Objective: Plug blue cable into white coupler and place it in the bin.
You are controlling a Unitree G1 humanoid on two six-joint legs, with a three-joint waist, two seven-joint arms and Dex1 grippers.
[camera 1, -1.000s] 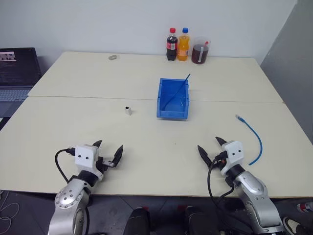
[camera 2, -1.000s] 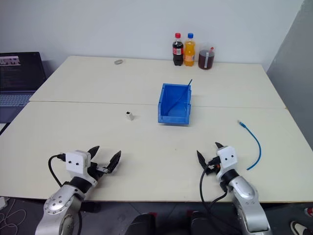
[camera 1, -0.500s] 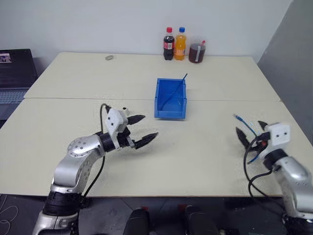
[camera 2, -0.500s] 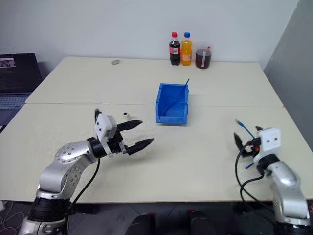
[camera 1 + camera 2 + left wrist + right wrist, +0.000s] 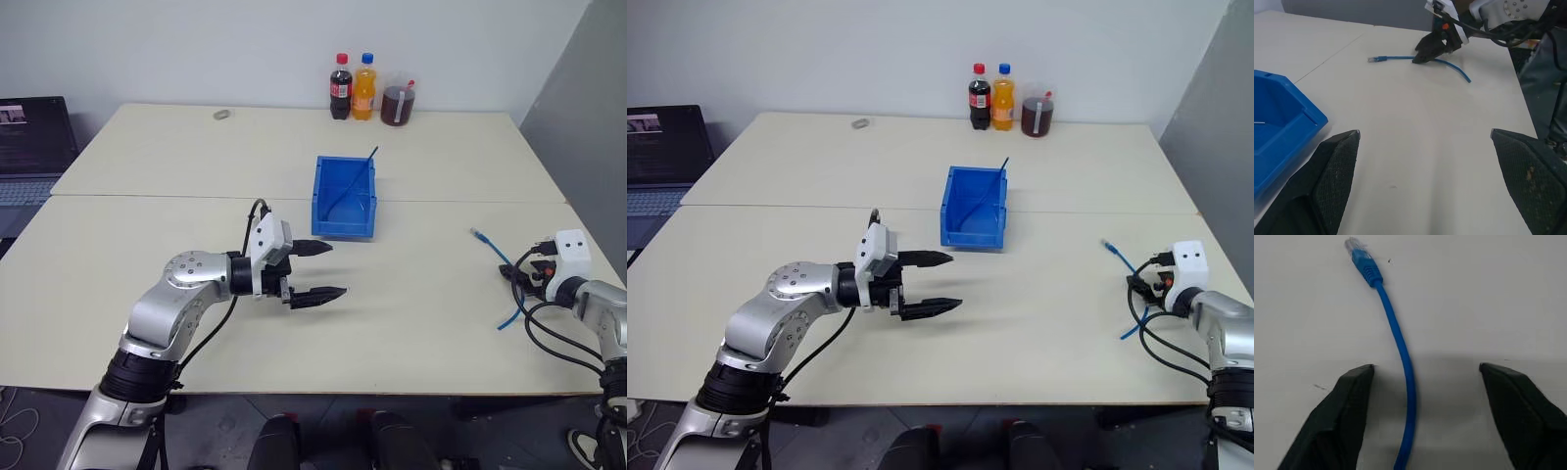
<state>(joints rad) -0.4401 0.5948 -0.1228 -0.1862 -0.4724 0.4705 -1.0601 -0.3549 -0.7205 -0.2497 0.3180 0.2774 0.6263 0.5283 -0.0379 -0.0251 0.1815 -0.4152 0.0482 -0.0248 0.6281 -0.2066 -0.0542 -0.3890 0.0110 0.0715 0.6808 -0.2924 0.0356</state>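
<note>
Now at the table's (image 5: 176, 157) 3 o'clock edge: right gripper (image 5: 1418, 377) spread wide, straddling the blue cable (image 5: 1400, 352), nothing pinched. Left gripper (image 5: 318, 269) near centre, fingers wide, empty, aimed toward 3 o'clock. Bin (image 5: 345, 198) just past centre toward 12 o'clock. White coupler untraceable.

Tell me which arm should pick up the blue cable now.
The right. The right gripper is open with the blue cable lying between its fingers on the table. The left gripper hangs open over the table's middle, near the bin, far from the cable.
</note>
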